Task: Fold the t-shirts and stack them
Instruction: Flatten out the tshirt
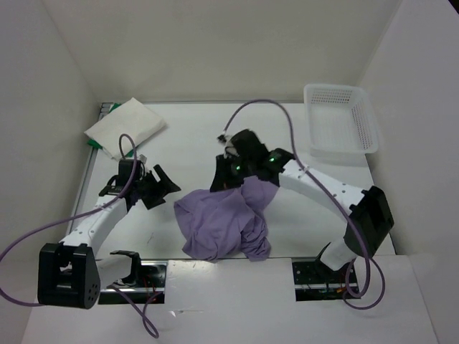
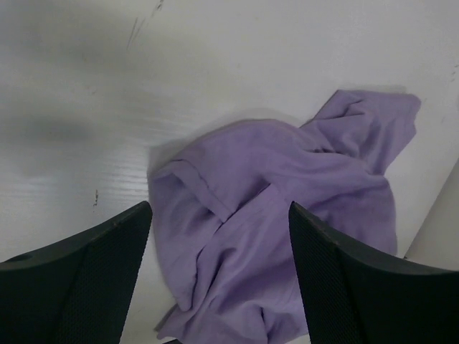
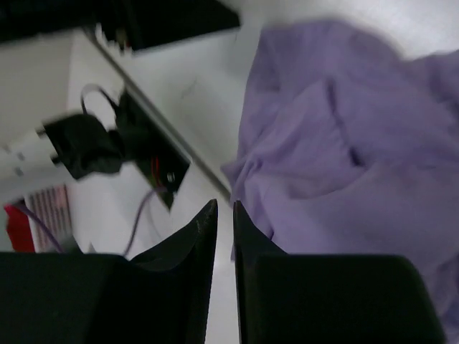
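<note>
The lavender purple t-shirt (image 1: 219, 226) lies crumpled in a heap near the table's front edge, and fills part of the left wrist view (image 2: 287, 186) and the right wrist view (image 3: 358, 165). Its far end lies on the table below my right gripper (image 1: 224, 180). That gripper's jaws (image 3: 224, 204) stand a narrow slit apart with bare table showing between them; the cloth lies below the right finger. My left gripper (image 1: 162, 188) hovers just left of the heap, wide open (image 2: 219, 208) and empty. The white t-shirt (image 1: 129, 125) lies folded at the far left on the green t-shirt (image 1: 93, 143), which shows only at the edges.
A white lattice basket (image 1: 341, 122) stands at the far right corner. White walls close in the table on three sides. Along the near edge sit the arm bases and two dark cut-outs with cables (image 3: 93, 143).
</note>
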Action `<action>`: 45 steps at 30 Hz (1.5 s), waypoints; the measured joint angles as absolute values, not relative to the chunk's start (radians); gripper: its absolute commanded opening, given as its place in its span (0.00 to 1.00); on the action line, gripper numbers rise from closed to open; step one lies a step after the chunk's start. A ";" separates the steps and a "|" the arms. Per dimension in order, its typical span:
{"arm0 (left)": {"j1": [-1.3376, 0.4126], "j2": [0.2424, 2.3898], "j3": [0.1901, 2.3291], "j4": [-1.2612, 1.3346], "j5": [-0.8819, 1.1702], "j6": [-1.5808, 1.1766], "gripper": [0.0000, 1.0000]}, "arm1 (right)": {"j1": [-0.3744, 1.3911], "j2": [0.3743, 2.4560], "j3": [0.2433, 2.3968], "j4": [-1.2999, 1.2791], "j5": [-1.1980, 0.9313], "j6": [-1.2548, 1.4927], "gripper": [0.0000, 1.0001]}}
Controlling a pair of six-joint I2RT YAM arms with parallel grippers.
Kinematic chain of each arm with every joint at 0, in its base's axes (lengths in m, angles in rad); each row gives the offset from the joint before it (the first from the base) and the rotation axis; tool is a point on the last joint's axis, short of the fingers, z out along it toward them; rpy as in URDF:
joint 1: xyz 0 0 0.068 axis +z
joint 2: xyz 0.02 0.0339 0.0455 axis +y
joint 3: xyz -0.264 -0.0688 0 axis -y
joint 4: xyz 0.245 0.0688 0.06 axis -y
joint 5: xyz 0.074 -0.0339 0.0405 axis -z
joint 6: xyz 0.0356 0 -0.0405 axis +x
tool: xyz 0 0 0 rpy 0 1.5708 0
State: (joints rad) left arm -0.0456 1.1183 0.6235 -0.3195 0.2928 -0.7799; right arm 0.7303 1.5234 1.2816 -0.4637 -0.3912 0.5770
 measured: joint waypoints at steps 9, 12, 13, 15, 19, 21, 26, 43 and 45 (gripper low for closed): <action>-0.050 1.235 0.566 -0.260 0.278 -0.871 0.83 | 1.018 1.680 1.274 -0.478 -0.390 0.495 0.37; -0.015 1.240 0.584 -0.245 0.263 -0.881 0.75 | 1.077 1.751 1.275 -0.451 -0.374 0.476 0.42; 0.013 1.247 0.595 -0.239 0.267 -0.888 0.73 | 1.097 1.776 1.275 -0.446 -0.365 0.472 0.44; 0.084 1.274 0.626 -0.223 0.272 -0.897 0.70 | 1.137 1.821 1.275 -0.439 -0.343 0.467 0.50; 0.165 1.314 0.672 -0.192 0.278 -0.900 0.67 | 1.200 1.874 1.275 -0.411 -0.280 0.479 0.54; 0.170 1.318 0.674 -0.184 0.290 -0.913 0.67 | 1.222 1.883 1.282 -0.401 -0.250 0.484 0.55; 0.175 1.320 0.665 -0.167 0.308 -0.934 0.68 | 1.272 1.937 1.338 -0.366 -0.142 0.509 0.58; 0.296 1.244 0.675 -0.218 0.361 -0.877 0.68 | 1.341 2.059 1.425 -0.384 0.179 0.622 0.01; 0.296 1.221 0.668 -0.232 0.368 -0.860 0.67 | 1.341 2.050 1.425 -0.402 0.198 0.631 0.01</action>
State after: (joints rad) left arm 0.2958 1.2209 0.6678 -0.2317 0.3683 -0.8604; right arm 1.3411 2.0499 1.4250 -0.4023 0.1982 0.6312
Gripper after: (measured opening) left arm 0.677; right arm 0.013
